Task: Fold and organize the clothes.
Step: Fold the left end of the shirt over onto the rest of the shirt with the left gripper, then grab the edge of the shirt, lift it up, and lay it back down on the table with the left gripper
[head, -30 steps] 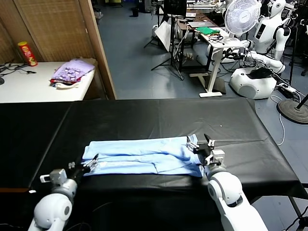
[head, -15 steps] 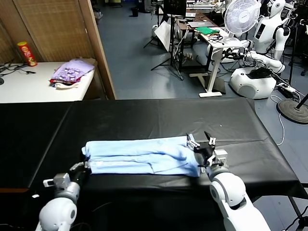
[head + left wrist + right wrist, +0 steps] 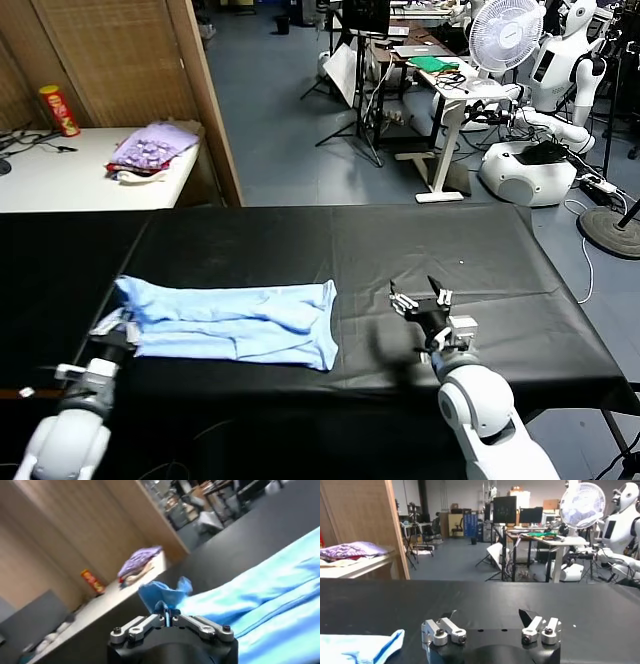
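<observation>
1. Two fingers of the left gripper (image 3: 167,621) are pressed together on a bunched corner of the pale blue T-shirt (image 3: 235,321), which puffs up just past the fingertips.
2. From that pinched corner the T-shirt runs away from the fingers as a long folded band, lying flat on the black table cover (image 3: 300,245).
3. Beyond the left fingers, well apart, a white side table (image 3: 60,180) carries a purple patterned cloth pile (image 3: 150,147) and a red and yellow can (image 3: 57,110); its label is too small to read.
4. Right gripper (image 3: 421,301): fingers spread wide, holding nothing, above bare black cover.
5. Off to the left of the right fingers, apart from them, lies the T-shirt's near end.
6. Farther out beyond the table stand a white fan (image 3: 505,35) and a white robot (image 3: 560,60).
</observation>
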